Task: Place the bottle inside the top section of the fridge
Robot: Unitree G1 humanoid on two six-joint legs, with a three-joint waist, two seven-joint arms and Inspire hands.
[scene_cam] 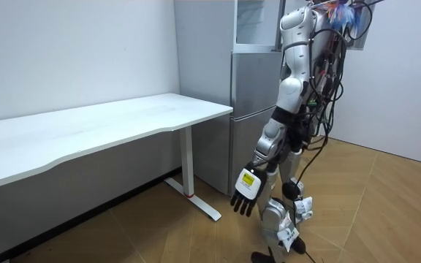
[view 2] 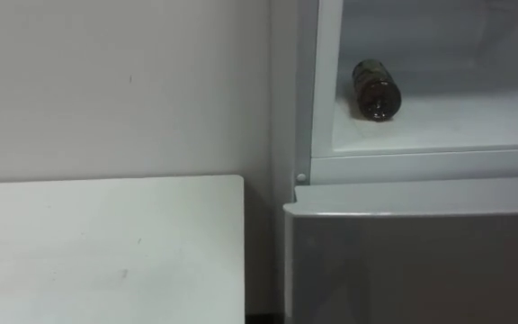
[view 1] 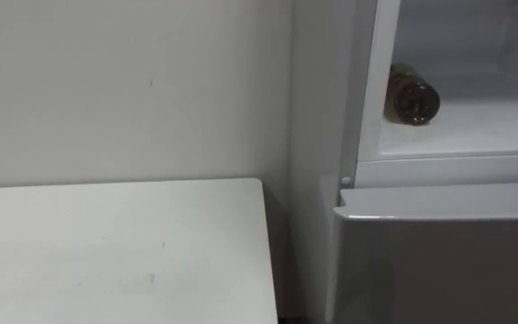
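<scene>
A dark brown bottle (view 1: 412, 95) lies on its side on the white shelf (view 1: 484, 126) of the upper fridge compartment, its round end towards me and close to the compartment's left wall. The compartment stands open. In the room view I stand upright close in front of the tall grey fridge (scene_cam: 254, 109). My left hand (scene_cam: 245, 193) hangs at my side near knee height, fingers relaxed and holding nothing, well below the bottle.
The shut lower fridge door (view 1: 439, 261) is just beneath the open compartment. A long white table (view 1: 115, 252) stands against the wall at my left, its end close to the fridge's side. Wooden floor (scene_cam: 386, 212) lies open behind me.
</scene>
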